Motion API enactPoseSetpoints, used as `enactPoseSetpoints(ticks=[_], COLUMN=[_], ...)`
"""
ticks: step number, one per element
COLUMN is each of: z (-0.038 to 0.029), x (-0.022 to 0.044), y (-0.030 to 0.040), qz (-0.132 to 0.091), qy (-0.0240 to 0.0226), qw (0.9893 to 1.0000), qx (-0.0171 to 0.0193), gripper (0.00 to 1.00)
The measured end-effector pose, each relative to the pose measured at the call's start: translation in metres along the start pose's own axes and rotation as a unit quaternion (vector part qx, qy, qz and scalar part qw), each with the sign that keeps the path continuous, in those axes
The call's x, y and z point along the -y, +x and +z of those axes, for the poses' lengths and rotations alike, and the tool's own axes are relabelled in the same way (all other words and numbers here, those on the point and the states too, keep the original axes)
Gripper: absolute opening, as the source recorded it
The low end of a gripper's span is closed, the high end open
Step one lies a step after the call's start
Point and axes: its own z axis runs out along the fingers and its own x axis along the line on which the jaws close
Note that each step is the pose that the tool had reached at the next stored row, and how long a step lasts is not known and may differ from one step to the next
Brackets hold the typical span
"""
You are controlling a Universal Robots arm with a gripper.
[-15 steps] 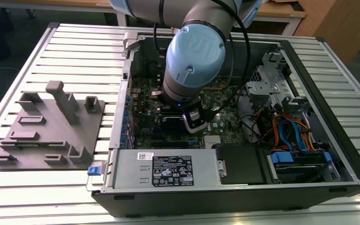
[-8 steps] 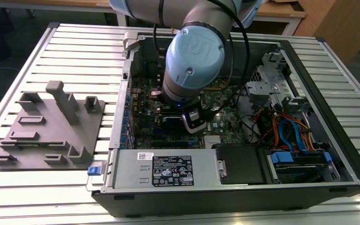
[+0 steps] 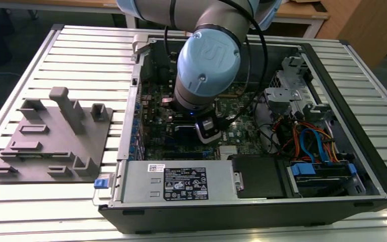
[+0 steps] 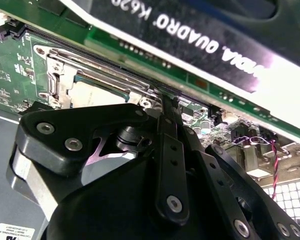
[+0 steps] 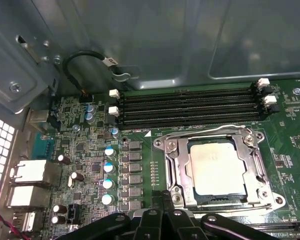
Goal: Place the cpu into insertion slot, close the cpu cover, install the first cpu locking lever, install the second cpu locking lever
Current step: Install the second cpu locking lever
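**Inspector:** CPU (image 5: pixel 216 170) status: seated in the insertion slot (image 5: pixel 180 170), dull silver top showing through the window of the cpu cover (image 5: pixel 255 155). In the first wrist view the cover lies flat over the chip, framing it on all sides. The socket sits just beside the long black memory slots (image 5: pixel 190 107) on the green motherboard (image 5: pixel 85 150).

**Supervisor:** Gripper?

**Inspector:** The gripper (image 5: pixel 165 200) hangs close over the near edge of the socket, inside the open computer case (image 3: pixel 247 196). Its fingers (image 4: pixel 168 107) stand pressed together, nothing visible between them; I judge it closed and empty. In the second wrist view the tip reaches toward the socket's edge, beneath the black graphics card (image 4: pixel 200 35).

**Supervisor:** Step in hand?

**Inspector:** In my judgement, placement and cover closing are done; the lever work is the current stage. A thin wire lever (image 5: pixel 240 207) runs along the socket's near side. Whether it is latched I cannot tell.

**Supervisor:** Requirement for the move?

**Inspector:** A narrow, firm push on a springy wire, clear of the capacitors (image 5: pixel 109 167) nearby.
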Motion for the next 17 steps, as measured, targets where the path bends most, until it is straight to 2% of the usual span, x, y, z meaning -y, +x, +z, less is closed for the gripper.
enactPoseSetpoints(ticks=[17], z=[-0.0001], x=[0.0013], y=[0.0004], qz=[0.0], qy=[0.0003], qw=[1.0], qx=[0.0001], gripper=[0.1])
